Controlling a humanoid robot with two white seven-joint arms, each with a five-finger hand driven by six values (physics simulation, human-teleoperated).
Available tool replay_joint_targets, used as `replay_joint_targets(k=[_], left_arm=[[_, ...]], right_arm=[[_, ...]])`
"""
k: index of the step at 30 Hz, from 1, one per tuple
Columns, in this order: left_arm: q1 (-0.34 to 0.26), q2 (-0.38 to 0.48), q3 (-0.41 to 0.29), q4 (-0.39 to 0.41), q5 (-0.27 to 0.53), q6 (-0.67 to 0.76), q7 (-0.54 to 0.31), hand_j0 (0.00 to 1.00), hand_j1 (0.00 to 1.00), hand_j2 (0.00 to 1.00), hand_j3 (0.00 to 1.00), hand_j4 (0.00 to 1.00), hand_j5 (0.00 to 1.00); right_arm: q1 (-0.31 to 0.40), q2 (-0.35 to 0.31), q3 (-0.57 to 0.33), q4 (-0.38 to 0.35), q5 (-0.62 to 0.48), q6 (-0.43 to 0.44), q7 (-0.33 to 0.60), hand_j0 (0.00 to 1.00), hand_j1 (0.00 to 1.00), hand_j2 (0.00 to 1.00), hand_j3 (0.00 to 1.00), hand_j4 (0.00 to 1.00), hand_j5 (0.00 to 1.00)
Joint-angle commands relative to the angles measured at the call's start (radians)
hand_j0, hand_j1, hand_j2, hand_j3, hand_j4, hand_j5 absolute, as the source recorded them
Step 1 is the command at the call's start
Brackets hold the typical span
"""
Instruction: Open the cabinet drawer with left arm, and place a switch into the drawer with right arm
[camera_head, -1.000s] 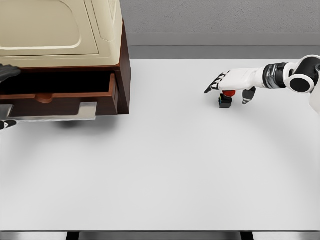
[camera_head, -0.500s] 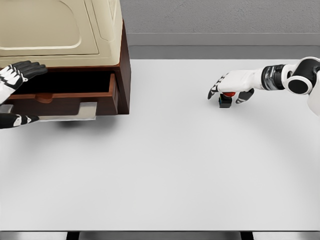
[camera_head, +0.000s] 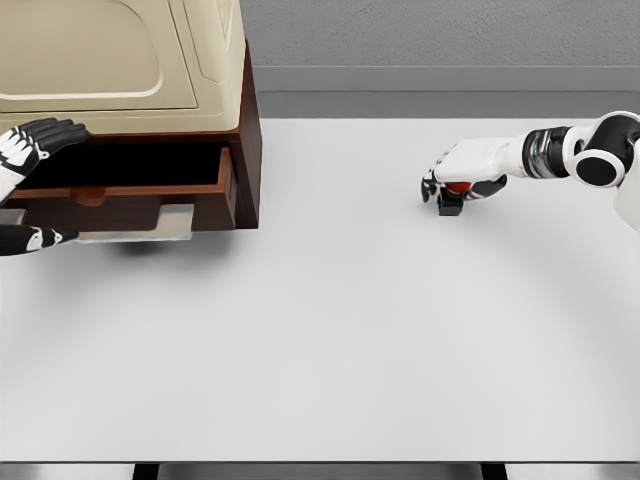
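A white table fills most of the view. Behind the table runs a grey wall. A darker grey strip lies along the wall's foot, just beyond the table's far edge.

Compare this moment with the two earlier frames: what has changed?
The right hand curled its spread fingers down around the switch, apparently gripping it on the table. The left hand came into view at the drawer. Drawer, already open, and switch haven't moved.

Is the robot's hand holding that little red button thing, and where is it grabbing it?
Yes. The right hand curls over the switch, gripping around its red top; it sits on the table.
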Motion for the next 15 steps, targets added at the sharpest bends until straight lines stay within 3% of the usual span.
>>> replay_joint_targets(k=[1,5,11,15], left_arm=[[0.0,-0.006,0.0,0.0,0.012,0.002,0.001,1.0,1.0,1.0,1.0,1.0,1.0],[0.0,-0.008,-0.002,0.0,0.012,0.002,0.001,1.0,1.0,1.0,1.0,1.0,1.0],[-0.002,-0.008,0.0,0.0,0.012,0.002,0.001,1.0,1.0,1.0,1.0,1.0,1.0],[-0.002,-0.008,0.0,0.0,0.012,0.002,0.001,1.0,1.0,1.0,1.0,1.0,1.0]], right_arm=[[0.002,-0.001,-0.002,-0.001,-0.004,0.002,0.0,0.54,0.54,0.54,0.54,0.54,0.54],[0.002,-0.001,-0.002,-0.001,-0.004,0.002,0.0,0.46,0.46,0.46,0.46,0.46,0.46],[-0.003,-0.001,-0.016,-0.013,-0.013,0.002,0.0,0.46,0.46,0.46,0.46,0.46,0.46],[0.003,-0.011,-0.068,-0.136,-0.024,0.002,0.0,0.45,0.45,0.45,0.45,0.45,0.45]])
